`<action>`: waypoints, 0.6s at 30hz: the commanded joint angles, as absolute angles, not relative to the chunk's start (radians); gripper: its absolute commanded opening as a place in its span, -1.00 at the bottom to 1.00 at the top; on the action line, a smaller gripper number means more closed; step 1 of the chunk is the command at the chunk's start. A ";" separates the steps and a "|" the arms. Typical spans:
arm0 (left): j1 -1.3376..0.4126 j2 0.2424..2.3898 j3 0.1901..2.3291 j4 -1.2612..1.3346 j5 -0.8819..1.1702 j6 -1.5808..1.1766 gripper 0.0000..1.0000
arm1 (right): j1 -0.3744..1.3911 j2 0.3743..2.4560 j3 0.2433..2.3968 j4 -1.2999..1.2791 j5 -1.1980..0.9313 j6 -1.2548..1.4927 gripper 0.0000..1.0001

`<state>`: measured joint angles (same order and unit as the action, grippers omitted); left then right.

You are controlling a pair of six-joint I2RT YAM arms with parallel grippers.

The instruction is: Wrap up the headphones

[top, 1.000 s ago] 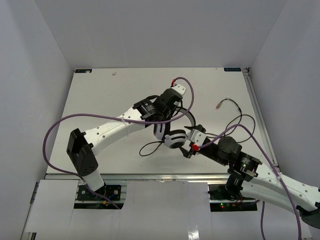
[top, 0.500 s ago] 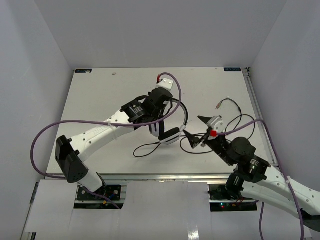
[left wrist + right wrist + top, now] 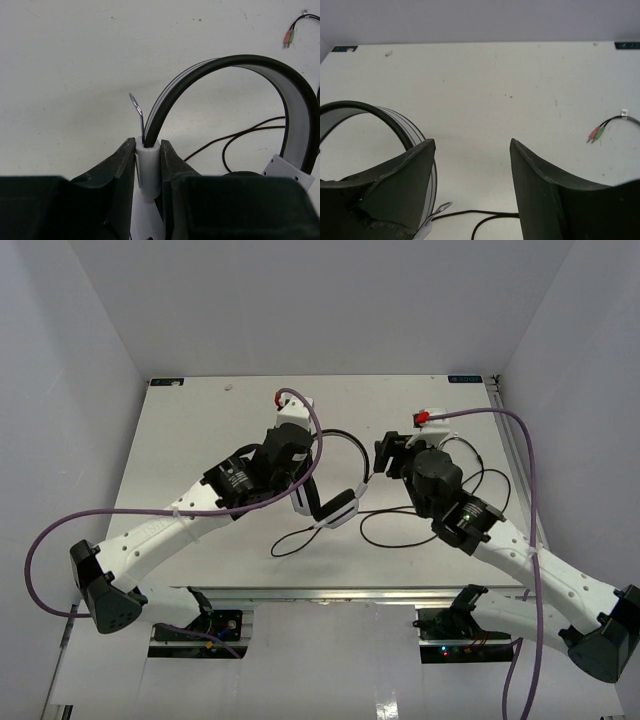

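- The white table (image 3: 200,420) carries the whole scene, with pale walls on three sides.
- The left arm (image 3: 180,515) stretches from its base at the near-left corner diagonally toward the middle of the table. Its left pincer (image 3: 148,150) is clamped tight on a white end piece of the headphones (image 3: 338,508).
- The right arm (image 3: 520,560) reaches in from the near-right corner, wrist turned toward the far edge. Its right pincer (image 3: 472,150) is spread wide with nothing between its fingers, close beside the headband (image 3: 370,111).
- Thick purple cables (image 3: 60,530) loop off both arms, one arching over the right arm's wrist.
- The headphones sit mid-table between the two arms, the headband curving up and away from the left pincer.
- The thin black cord (image 3: 240,137) trails in loose loops on the table, partly hidden under the right arm.
- Its pink and green plugs (image 3: 595,134) lie on the table toward the far right, well apart from both pincers.
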<state>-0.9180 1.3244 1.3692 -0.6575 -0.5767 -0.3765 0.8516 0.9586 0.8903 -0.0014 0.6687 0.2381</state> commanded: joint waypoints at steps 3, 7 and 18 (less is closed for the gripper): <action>-0.916 1.262 1.343 -0.578 -0.647 -0.444 -1.00 | 0.817 1.064 0.912 -0.022 0.552 0.441 0.36; -0.916 1.271 1.329 -0.573 -0.666 -0.465 -1.00 | 0.816 1.068 0.864 0.076 0.511 0.489 0.38; -0.916 1.293 1.309 -0.565 -0.710 -0.498 -1.00 | 0.817 1.045 0.831 0.122 0.521 0.509 0.44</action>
